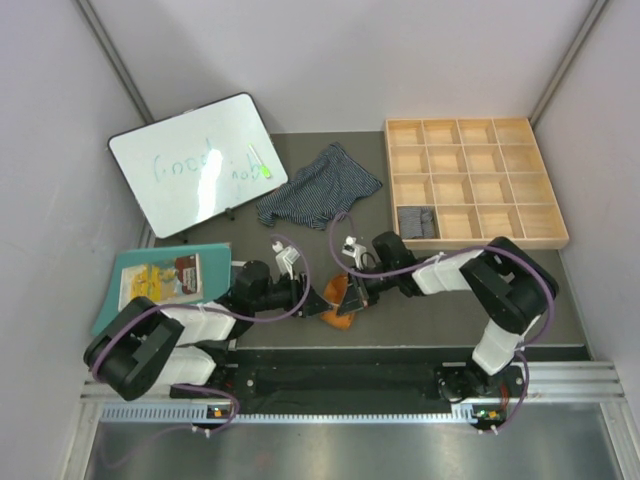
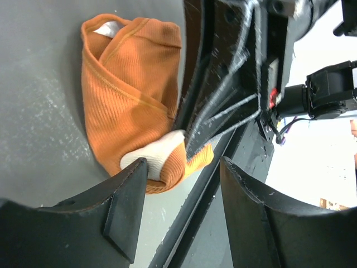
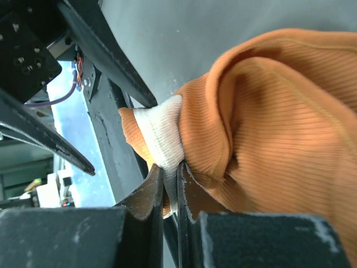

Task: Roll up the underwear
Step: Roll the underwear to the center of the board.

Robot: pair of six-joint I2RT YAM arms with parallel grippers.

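R gripper [image 3: 170,174] pressed together, pinching cream waistband [image 3: 164,131] of rust-orange pair [image 2: 128,100] on desk [image 2: 39,139]. L gripper [image 2: 184,167] spread at same end, not gripping.

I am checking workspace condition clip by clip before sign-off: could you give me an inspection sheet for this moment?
Surface: dark grey table mat, no spills seen.
Job's things: rust-orange ribbed underwear with cream waistband, bunched at the near edge between the grippers; dark navy white-striped underwear, spread loose mid-table; dark grey underwear, bundled compact in the near-left corner compartment of the wooden divided tray.
Clutter: whiteboard with a green marker on it; teal mat carrying a printed packet.
Grippers: left gripper open beside the orange pair; right gripper shut on its waistband.
Cables: purple cables looped along both arms.
Surroundings: plain white walls.
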